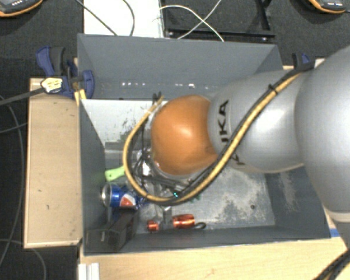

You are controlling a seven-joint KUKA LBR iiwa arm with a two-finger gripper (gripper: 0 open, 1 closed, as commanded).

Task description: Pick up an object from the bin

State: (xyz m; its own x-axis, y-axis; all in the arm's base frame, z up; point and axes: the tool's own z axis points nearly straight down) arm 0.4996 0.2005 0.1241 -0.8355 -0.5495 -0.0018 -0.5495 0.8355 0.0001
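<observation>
Gripper (pixel 157 184) low in the left half of the grey metal bin (pixel 93 156), tucked under the arm's rounded orange cover (pixel 178 134); cannot tell whether clenched or released, nor whether grasping anything. Just beside it, toward the left wall: a blue, red and white drink can (pixel 119 198) on its side, with a bright green plastic piece (pixel 114 172) above. Along the near wall: a black blocky object (pixel 118 232) in the corner, then a small orange-red cylinder (pixel 184 219).
</observation>
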